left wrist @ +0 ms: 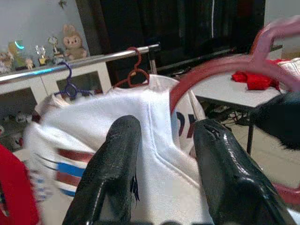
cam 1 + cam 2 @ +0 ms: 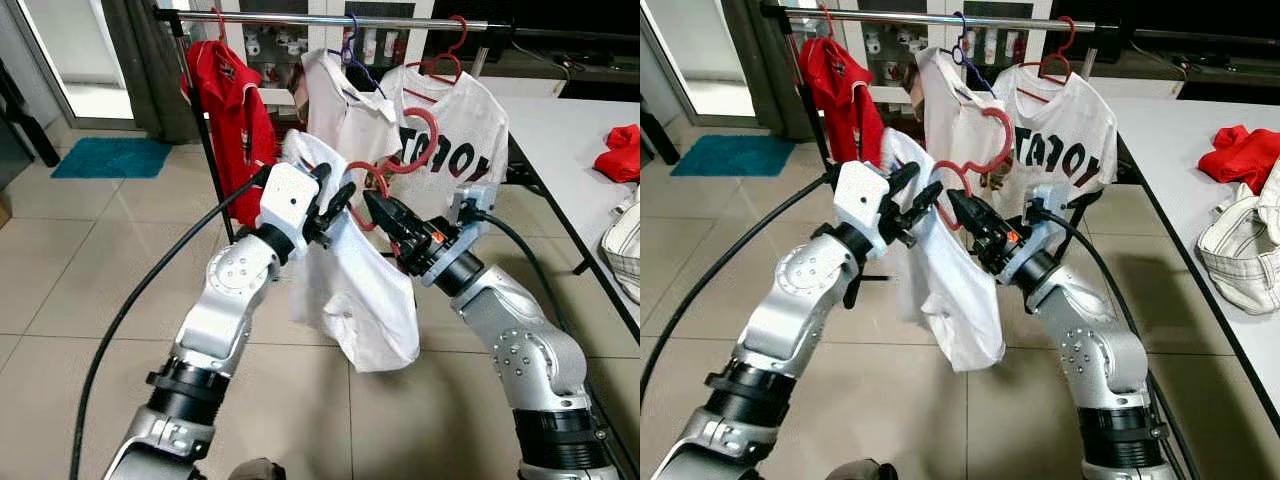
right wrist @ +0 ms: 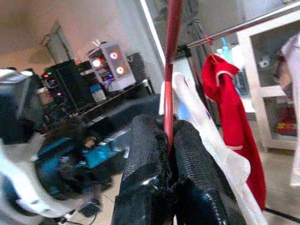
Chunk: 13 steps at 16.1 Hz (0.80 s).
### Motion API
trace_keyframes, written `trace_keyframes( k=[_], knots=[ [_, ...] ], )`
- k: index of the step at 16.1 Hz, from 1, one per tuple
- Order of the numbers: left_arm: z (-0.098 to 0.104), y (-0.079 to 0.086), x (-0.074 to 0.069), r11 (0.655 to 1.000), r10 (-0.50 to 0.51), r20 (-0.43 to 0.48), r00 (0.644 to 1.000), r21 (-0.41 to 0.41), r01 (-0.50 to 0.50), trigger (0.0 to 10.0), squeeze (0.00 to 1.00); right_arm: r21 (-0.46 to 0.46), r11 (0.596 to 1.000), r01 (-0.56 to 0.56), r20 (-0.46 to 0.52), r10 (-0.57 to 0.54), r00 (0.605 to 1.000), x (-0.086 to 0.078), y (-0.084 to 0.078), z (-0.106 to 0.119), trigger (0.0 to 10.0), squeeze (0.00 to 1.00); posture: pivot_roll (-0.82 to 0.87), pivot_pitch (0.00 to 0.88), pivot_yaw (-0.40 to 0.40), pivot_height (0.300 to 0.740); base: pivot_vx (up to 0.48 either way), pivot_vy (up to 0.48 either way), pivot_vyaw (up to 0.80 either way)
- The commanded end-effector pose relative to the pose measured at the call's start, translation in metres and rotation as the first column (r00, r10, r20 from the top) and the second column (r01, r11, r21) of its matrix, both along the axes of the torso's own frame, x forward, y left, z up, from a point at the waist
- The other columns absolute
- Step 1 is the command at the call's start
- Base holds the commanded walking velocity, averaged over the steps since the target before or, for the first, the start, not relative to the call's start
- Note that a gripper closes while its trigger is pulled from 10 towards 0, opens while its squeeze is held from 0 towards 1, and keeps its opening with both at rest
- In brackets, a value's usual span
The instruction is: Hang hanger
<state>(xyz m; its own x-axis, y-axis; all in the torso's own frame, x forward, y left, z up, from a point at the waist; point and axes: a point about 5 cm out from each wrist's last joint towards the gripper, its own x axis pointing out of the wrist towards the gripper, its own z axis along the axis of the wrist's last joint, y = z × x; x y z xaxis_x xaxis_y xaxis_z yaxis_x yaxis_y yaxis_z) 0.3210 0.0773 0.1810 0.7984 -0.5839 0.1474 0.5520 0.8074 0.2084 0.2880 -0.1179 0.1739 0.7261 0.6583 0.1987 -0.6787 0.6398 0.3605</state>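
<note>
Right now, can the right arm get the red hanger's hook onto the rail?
Probably yes. The right end effector grips the red hanger with its hook up, below the rail, to the right of a free stretch between the red shirt and white shirt.

Floor: pale beige tiles (image 2: pixel 90 260) with thin grout lines.
Mat: teal rug (image 2: pixel 112 157) on the tiles, near a bright doorway (image 2: pixel 70 50).
Curtain: dark grey drape (image 2: pixel 150 70) beside that doorway.
Worktop: white, black-framed (image 2: pixel 570 140), on the robot's right.
Cabinet: white, glass-fronted (image 1: pixel 33 89), small figurines on top.
Far corner: lit computer case (image 3: pixel 112 65) on a dark desk.
</note>
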Motion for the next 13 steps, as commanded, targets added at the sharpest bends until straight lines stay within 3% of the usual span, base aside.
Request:
trace_keyframes(
  k=[1,4,13],
  knots=[
    [0.0042,-0.0004,0.0033,1.0,-0.003,0.01,1.0,-0.01,0.003,10.0,0.0,0.016,0.999,-0.042,0.049,0.042,0.998,-0.0035,0.0033,0.0104,10.0,0.0,-0.06,0.0,-0.008,0.74,0.0,0.0,0.0],
    [0.0032,0.0004,0.006,1.0,0.002,0.001,1.0,-0.007,-0.002,0.0,0.0,0.015,0.999,-0.052,0.055,0.051,0.997,-0.0044,0.0037,0.0109,10.0,0.0,-0.06,0.0,-0.003,0.74,0.0,0.0,0.0],
    [0.0041,-0.0002,0.0057,1.0,0.004,0.019,1.0,-0.013,-0.003,0.0,0.0,0.026,0.999,-0.036,0.049,0.035,0.998,-0.0023,0.0009,0.0111,10.0,0.0,-0.06,0.0,-0.007,0.74,0.0,0.0,0.0]
  ],
)
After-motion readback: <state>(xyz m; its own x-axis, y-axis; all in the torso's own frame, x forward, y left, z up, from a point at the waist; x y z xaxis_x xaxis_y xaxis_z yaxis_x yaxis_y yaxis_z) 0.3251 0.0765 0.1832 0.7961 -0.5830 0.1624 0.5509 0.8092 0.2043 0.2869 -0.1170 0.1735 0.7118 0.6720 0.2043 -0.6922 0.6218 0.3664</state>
